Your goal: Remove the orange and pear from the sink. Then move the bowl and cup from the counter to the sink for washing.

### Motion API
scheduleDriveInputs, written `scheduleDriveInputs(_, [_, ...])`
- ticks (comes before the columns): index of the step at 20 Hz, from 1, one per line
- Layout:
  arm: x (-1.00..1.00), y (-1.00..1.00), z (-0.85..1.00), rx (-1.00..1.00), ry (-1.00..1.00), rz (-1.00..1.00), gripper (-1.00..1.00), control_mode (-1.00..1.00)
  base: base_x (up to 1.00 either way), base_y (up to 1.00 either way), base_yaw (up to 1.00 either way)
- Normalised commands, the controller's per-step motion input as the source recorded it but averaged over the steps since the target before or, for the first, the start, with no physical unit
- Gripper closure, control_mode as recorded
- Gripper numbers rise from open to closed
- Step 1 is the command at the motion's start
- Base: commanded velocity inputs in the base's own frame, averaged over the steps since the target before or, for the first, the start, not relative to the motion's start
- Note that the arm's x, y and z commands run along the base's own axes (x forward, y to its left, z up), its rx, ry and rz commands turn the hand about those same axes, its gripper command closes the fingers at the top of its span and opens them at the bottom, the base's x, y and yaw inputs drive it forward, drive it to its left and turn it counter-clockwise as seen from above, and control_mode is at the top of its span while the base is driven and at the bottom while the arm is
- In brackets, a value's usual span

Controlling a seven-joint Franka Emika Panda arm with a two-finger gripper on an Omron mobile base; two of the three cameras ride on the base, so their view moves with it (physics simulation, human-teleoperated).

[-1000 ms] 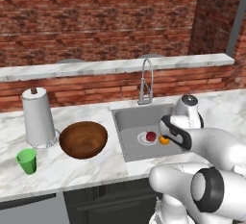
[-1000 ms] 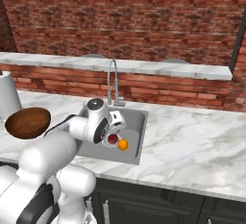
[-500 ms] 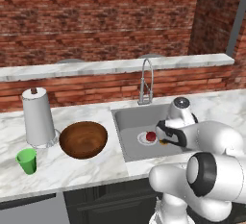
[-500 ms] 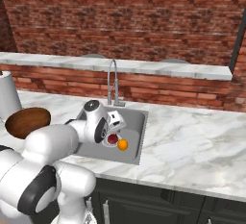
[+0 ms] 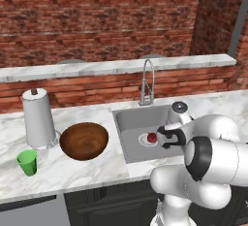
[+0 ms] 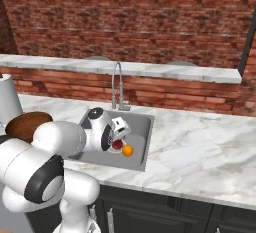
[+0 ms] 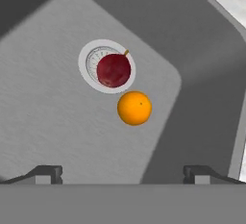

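**Orange lies straight ahead of the spread claw**

In the hand view the claw point(image 7: 122, 172) hangs above the sink point(image 7: 57, 122) with its 2 tips spread wide and nothing between them. The orange point(image 7: 134, 107) sits on the basin floor just beyond the tips, almost centred between them, so a straight drop should reach it. It is round, so no long axis matters. Touching it on the far side is the pear point(image 7: 114, 70), resting on the drain with its stem pointing away. Far to the left on the counter point(image 5: 97, 169) wait the bowl point(image 5: 84, 140) and cup point(image 5: 27, 162).
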Motion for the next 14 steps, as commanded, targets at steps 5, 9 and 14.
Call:
scheduleDriveInputs(5, [0.1,0.0,-0.17,0.0,0.0,0.06,-1.0,-1.0,0.0,0.0,0.0])
scheduleDriveInputs(9, [0.11,-0.03,-0.15,0.0,0.0,0.06,-1.0,-1.0,0.0,0.0,0.0])
scheduleDriveInputs(14, [0.13,-0.05,-0.12,0.0,0.0,0.04,-1.0,-1.0,0.0,0.0,0.0])
